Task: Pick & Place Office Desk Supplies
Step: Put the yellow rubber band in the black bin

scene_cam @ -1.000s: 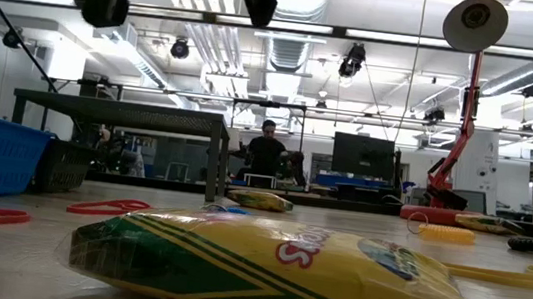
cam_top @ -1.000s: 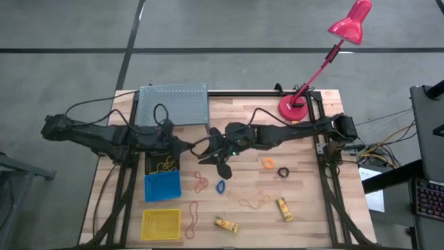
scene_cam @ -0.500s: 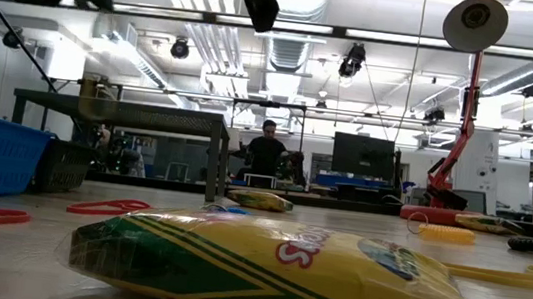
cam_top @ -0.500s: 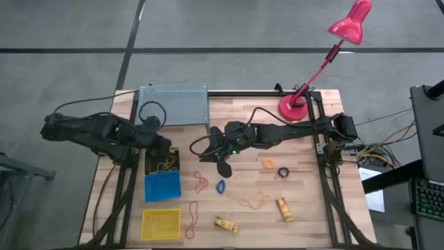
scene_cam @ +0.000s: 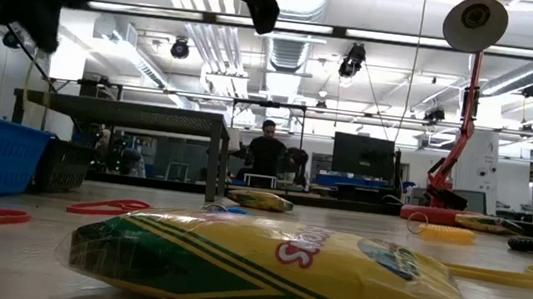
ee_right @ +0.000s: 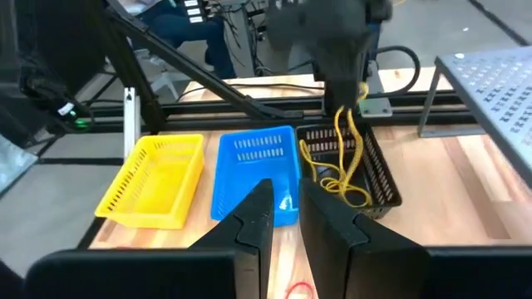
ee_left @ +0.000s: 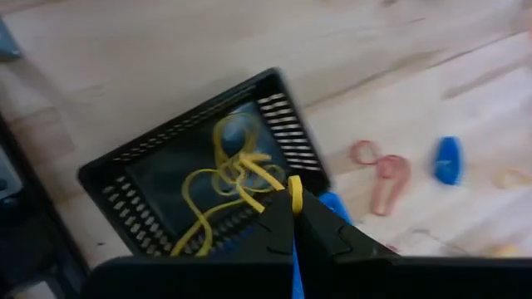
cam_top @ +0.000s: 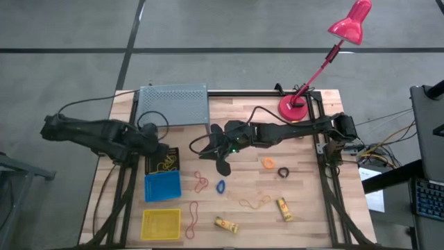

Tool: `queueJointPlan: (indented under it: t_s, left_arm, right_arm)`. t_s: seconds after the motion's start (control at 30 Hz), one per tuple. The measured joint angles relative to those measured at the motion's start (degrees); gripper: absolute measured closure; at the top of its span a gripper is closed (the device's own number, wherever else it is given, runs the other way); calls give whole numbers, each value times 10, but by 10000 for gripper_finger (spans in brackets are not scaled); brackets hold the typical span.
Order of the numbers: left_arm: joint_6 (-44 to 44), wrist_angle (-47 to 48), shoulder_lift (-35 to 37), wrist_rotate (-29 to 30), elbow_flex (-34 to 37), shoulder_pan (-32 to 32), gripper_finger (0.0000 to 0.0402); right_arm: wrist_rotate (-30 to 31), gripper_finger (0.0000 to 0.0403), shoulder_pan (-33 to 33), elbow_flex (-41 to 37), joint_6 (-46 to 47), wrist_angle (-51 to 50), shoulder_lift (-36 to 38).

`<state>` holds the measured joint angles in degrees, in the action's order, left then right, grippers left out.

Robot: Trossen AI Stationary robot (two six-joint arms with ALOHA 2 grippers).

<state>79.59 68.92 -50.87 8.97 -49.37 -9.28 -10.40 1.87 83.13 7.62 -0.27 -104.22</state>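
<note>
Left gripper (ee_right: 337,71) pinches a yellow rubber band (ee_left: 293,193) over the black bin (cam_top: 161,162) at nine o'clock; the right gripper (cam_top: 223,165), fingers narrowly apart and empty, hovers mid-table.

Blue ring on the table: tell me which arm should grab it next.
Probably right. The right gripper hangs just beside the blue ring, holding nothing. The left gripper is shut on a yellow rubber band over the black bin.
</note>
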Motion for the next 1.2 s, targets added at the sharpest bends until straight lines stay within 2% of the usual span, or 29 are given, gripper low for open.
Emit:
queueJointPlan:
  t_s: [0.3,0.43,0.57,0.97,1.2]
  left_arm:
    - [74,-93,0,0,123,0,373]
    - [79,-135,0,-27,156,0,350]
    - [79,-137,0,-50,161,0,323]
    - [79,-139,0,-56,156,0,241]
    - [77,-152,1,-56,156,0,213]
  right_arm:
    - [2,346,-2,0,-8,0,0]
    - [2,346,-2,0,-8,0,0]
    - [2,346,-2,0,-8,0,0]
    - [3,346,-2,0,-7,0,0]
    - [3,346,-2,0,-5,-4,0]
